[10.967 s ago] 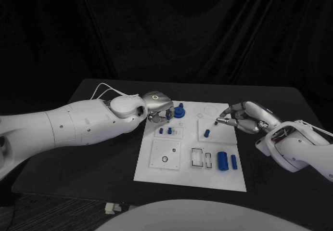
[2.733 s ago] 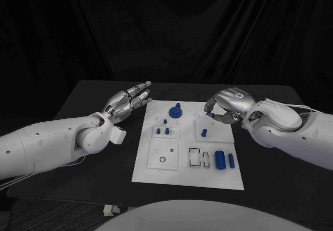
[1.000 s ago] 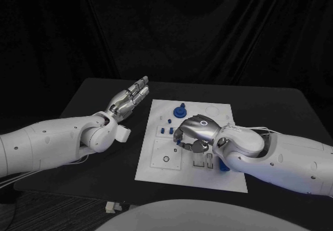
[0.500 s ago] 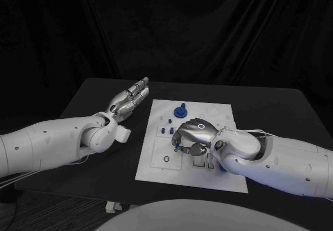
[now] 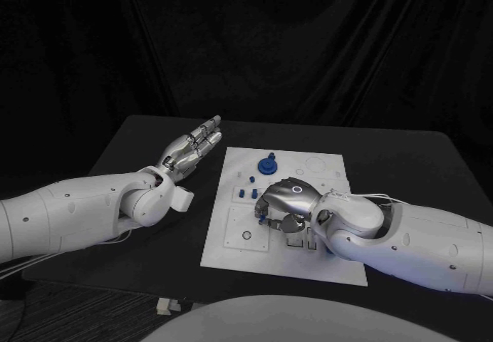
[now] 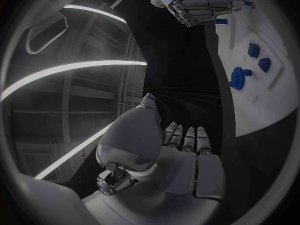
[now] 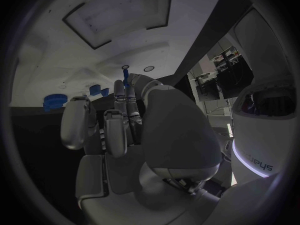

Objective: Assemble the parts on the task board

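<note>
The white task board lies in the middle of the black table. My right hand hovers over the board's middle with its fingers curled down, and it pinches a small blue peg at the fingertips. A round blue knob part stands at the board's far end, with three small blue pegs just nearer. My left hand is raised left of the board, open and flat with fingers straight, holding nothing. The left wrist view shows the same knob, the board and my right hand.
My right forearm lies across the board's near right part and covers the pieces there; a sliver of blue shows at its edge. A square recess with a small ring sits at the board's near left. Black table surrounds the board.
Since 2.7 s ago my right hand has carried the peg from the board's far right to over its middle, and it sank a little lower in the last second. The left hand rose, moved off the board and opened.
</note>
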Controlling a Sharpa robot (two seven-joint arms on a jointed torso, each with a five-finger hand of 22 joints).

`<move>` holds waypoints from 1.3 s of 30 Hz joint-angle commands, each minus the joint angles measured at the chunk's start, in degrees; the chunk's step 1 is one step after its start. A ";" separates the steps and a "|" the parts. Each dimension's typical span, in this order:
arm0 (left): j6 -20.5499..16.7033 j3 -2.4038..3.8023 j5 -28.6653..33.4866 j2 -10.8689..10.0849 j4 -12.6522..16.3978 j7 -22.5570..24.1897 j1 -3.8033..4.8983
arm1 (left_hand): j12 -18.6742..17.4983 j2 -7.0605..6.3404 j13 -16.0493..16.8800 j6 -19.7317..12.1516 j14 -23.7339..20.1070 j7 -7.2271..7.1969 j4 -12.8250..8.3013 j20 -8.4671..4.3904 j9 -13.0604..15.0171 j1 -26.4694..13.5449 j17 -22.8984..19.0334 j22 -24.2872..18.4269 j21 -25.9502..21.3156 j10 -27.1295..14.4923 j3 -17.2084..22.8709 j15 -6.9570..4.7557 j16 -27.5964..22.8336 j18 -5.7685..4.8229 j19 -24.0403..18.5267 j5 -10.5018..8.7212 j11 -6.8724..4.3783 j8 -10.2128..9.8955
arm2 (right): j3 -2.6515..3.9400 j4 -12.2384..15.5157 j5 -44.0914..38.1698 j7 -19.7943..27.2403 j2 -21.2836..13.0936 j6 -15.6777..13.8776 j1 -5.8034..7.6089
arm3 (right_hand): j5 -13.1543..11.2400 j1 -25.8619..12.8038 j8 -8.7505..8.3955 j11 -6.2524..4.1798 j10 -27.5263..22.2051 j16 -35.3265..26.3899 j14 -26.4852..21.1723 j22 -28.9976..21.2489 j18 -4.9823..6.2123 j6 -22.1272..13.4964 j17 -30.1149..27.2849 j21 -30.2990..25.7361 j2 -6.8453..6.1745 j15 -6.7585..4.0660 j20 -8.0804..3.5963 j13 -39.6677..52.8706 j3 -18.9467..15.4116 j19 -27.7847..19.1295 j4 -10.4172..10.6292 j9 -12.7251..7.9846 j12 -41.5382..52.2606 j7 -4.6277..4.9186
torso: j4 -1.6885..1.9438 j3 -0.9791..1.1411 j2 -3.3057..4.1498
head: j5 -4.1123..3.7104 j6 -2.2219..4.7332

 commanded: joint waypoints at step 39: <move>3.38 0.06 0.27 0.20 -0.15 7.03 -0.31 | 0.03 0.09 -0.03 2.14 0.08 2.67 -0.01 2.01 0.31 3.09 -0.08 -0.07 -0.33 -0.03 0.83 0.73 -0.21 -0.87 0.05 2.36 2.55 0.61 | 0.04 -1.90 -0.49 -0.23 1.35 1.82 -1.55 | -0.71 0.45 -1.39 0.55 -0.21 -0.80 3.55 9.45 1.11 -1.64 6.28 -1.35 0.26 0.24 0.27 0.02 0.30 -0.70 -1.56 0.22 -0.46 0.38 | -0.02 0.00 0.00 | 0.12 -0.01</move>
